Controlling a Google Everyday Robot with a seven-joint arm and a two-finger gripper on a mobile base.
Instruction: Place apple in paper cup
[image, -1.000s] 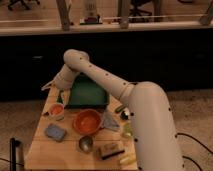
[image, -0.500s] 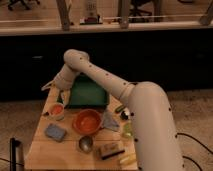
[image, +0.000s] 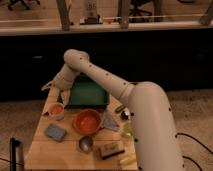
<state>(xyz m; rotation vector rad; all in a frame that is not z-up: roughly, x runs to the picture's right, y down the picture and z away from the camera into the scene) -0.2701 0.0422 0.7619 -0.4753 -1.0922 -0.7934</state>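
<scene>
No visible shift since earlier frames: arm, hand (image: 50, 86), apple (image: 56, 107) unchanged. Apple sat in mouth of paper cup (image: 58, 115), just left of orange bowl (image: 88, 131) on table (image: 55, 150). Hand hung farther back-left of bowl, above cup; apple lay below it, slightly right. Grip state: cannot tell. Arm stretched leftward behind bowl, wrist bent down. Judged: placement done, retreat remaining.
</scene>
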